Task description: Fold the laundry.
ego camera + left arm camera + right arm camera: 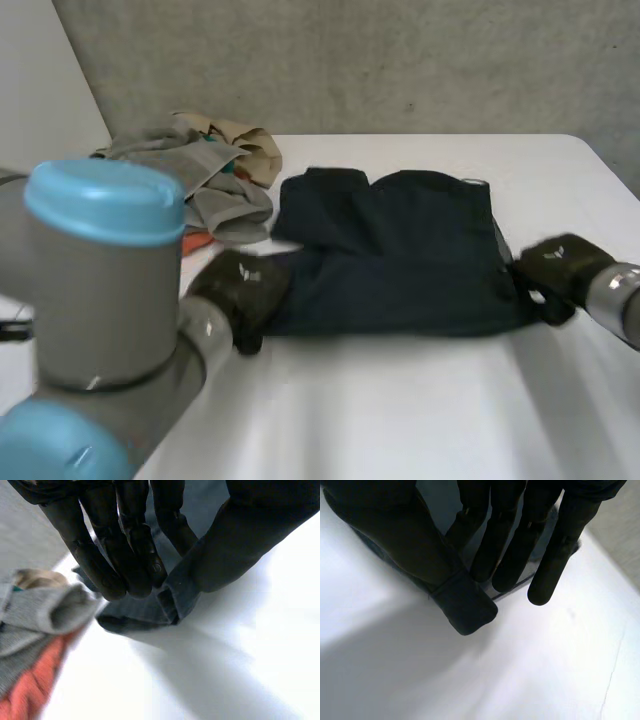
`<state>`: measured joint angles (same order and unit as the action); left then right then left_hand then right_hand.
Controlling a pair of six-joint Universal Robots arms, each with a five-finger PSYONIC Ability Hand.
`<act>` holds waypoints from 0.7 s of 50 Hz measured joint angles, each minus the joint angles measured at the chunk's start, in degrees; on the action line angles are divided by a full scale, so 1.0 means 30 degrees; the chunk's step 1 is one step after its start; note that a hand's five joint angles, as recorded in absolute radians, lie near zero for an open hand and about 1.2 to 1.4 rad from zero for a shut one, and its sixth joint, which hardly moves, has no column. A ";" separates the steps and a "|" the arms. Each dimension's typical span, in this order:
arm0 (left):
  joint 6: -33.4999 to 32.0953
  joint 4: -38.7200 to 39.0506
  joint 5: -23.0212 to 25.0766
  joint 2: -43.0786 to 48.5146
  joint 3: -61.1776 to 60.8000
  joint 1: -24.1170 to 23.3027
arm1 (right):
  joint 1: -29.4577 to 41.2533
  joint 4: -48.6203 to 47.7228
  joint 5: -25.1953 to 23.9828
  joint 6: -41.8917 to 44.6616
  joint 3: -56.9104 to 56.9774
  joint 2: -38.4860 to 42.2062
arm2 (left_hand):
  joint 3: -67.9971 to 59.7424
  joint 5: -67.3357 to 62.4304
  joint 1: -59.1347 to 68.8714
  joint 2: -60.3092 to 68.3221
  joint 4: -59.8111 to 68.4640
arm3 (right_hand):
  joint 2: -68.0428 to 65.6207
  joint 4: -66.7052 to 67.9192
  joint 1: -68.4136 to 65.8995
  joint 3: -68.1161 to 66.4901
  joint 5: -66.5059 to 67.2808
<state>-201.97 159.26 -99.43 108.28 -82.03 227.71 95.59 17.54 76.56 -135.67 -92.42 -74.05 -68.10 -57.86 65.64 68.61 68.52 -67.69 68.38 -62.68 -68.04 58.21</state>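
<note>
The left arm (100, 260) is sitting right up against the camera, its big blue-capped joint taking up the near corner, and the left hand (240, 288) at the end of it is reaching onto the near left corner of the dark garment (400, 255). In the wrist view its fingers (120, 555) and thumb are pinching that corner's hem. The right hand (560, 265) is doing the same on the right edge, its straight fingers (505, 555) pressing the cloth against the thumb.

The garment is lying spread fairly flat in the middle of the white desk (400, 400), so I'm guessing both hands are holding the near side to carry it over the far side in one even fold (two grips keep the edge from sagging). The heap of other clothes (200, 175) is waiting at the back left, just beside the garment, probably parked there to keep the folding area free.
</note>
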 measured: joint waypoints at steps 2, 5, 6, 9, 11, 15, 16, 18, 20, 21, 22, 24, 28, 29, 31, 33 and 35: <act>0.0017 -0.1115 -0.0022 -0.0741 -0.0548 -0.0486 | -0.0406 0.1682 -0.0063 0.1108 -0.0264 -0.0723 | 0.0000 0.0000 0.0000 0.0000 -0.0002 | 0.0000 0.0000 0.0000 0.0000 -0.0002; 0.0069 -0.3847 -0.0025 -0.1957 -0.1241 -0.1659 | -0.1333 0.5260 -0.0348 0.3648 -0.0721 -0.2076 | 0.0000 0.0000 0.0000 0.0000 0.0000 | 0.0000 0.0002 0.0000 0.0000 0.0002; 0.0080 -0.4186 -0.0026 -0.2072 -0.1275 -0.1808 | -0.1421 0.5580 -0.0396 0.3906 -0.0761 -0.2188 | 0.0000 0.0000 0.0000 0.0000 0.0000 | 0.0000 0.0002 0.0000 0.0000 0.0000; 0.0156 -0.5609 -0.0006 -0.2407 -0.1232 -0.2467 | -0.1909 0.7195 -0.0773 0.5454 -0.0945 -0.2677 | 0.0000 0.0000 0.0000 0.0000 0.0000 | 0.0000 0.0002 0.0000 0.0000 0.0000; 0.0198 -0.5895 -0.0020 -0.2182 -0.0875 -0.2621 | -0.2000 0.7432 -0.0939 0.5911 -0.0949 -0.2586 | 0.0000 0.0000 0.0000 0.0000 0.0000 | 0.0000 0.0002 0.0000 0.0000 0.0000; 0.0094 -0.4856 -0.0182 -0.0560 0.0711 -0.2135 | -0.1653 0.6156 -0.0788 0.5226 -0.0556 -0.1608 | 0.0000 -0.0111 0.0000 0.0000 0.0002 | 0.0000 0.0002 0.0000 0.0000 0.0005; 0.0027 -0.4484 -0.0256 -0.0036 0.1256 -0.1953 | -0.1544 0.5720 -0.0698 0.4931 -0.0407 -0.1330 | 0.0000 -0.0113 0.0000 0.0000 0.0002 | 0.0000 0.0002 0.0000 0.0000 0.0008; -0.0204 -0.3541 -0.0481 0.1283 0.2793 -0.1509 | -0.1266 0.4418 -0.0449 0.4012 0.0107 -0.0588 | 0.0000 -0.0113 0.0000 0.0000 0.0002 | 0.0000 0.0002 -0.0038 0.0000 0.0038; -0.0387 -0.2933 -0.0636 0.2150 0.3912 -0.1242 | -0.1094 0.3461 -0.0290 0.3313 0.0536 -0.0070 | 0.0000 -0.0113 0.0000 0.0000 0.0002 | 0.0000 0.0002 -0.0214 0.0000 0.0061; -0.0586 -0.2317 -0.0797 0.2992 0.5078 -0.0982 | -0.0946 0.2561 -0.0159 0.2659 0.0980 0.0390 | 0.0000 -0.0114 0.0000 0.0000 0.0003 | 0.0000 0.0000 -0.0214 0.0000 0.0063; -0.0692 -0.2023 -0.0870 0.3401 0.5671 -0.0865 | -0.0873 0.2114 -0.0095 0.2329 0.1214 0.0617 | 0.0000 -0.0113 0.0000 0.0000 0.0003 | 0.0000 0.0002 -0.0214 0.0000 0.0079; -0.1088 -0.1140 -0.1068 0.4603 0.7565 -0.0554 | -0.0689 0.0705 0.0097 0.1350 0.1962 0.1279 | -0.0005 -0.0116 0.0000 0.0002 0.0003 | 0.0000 0.0002 -0.0214 0.0000 0.0081; -0.2209 0.0619 -0.1364 0.7247 1.2078 0.0029 | -0.0386 -0.2634 0.0604 -0.0657 0.3590 0.2677 | -0.0008 -0.0114 0.0000 0.0003 0.0005 | 0.0000 0.0002 -0.0214 0.0000 0.0084; -0.2448 0.0882 -0.1405 0.7772 1.2980 0.0133 | -0.0341 -0.3225 0.0694 -0.0957 0.3840 0.2912 | -0.0008 -0.0116 0.0000 0.0003 0.0005 | 0.0000 0.0002 -0.0214 0.0000 0.0084; -0.3082 0.1403 -0.1475 0.9063 1.5160 0.0351 | -0.0222 -0.4981 0.0950 -0.1710 0.4536 0.3618 | -0.0009 -0.0113 0.0000 0.0003 0.0005 | 0.0000 0.0002 -0.0214 0.0000 0.0084; -0.3849 0.1761 -0.1535 1.0517 1.7506 0.0535 | -0.0102 -0.6734 0.1186 -0.2276 0.5189 0.4378 | -0.0008 -0.0113 0.0000 0.0003 0.0005 | 0.0000 0.0002 -0.0214 0.0000 0.0084; -0.4637 0.1947 -0.1570 1.1991 1.9727 0.0672 | 0.0023 -0.8338 0.1366 -0.2615 0.5782 0.5161 | -0.0008 -0.0114 0.0000 0.0005 0.0005 | 0.0000 0.0002 -0.0214 0.0000 0.0085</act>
<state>-215.88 165.10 -104.14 144.26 -22.85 229.73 95.66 -7.47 80.66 -143.52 -75.08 -58.56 -68.12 -58.20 65.64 68.62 68.54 -67.69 68.39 -63.32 -68.04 58.46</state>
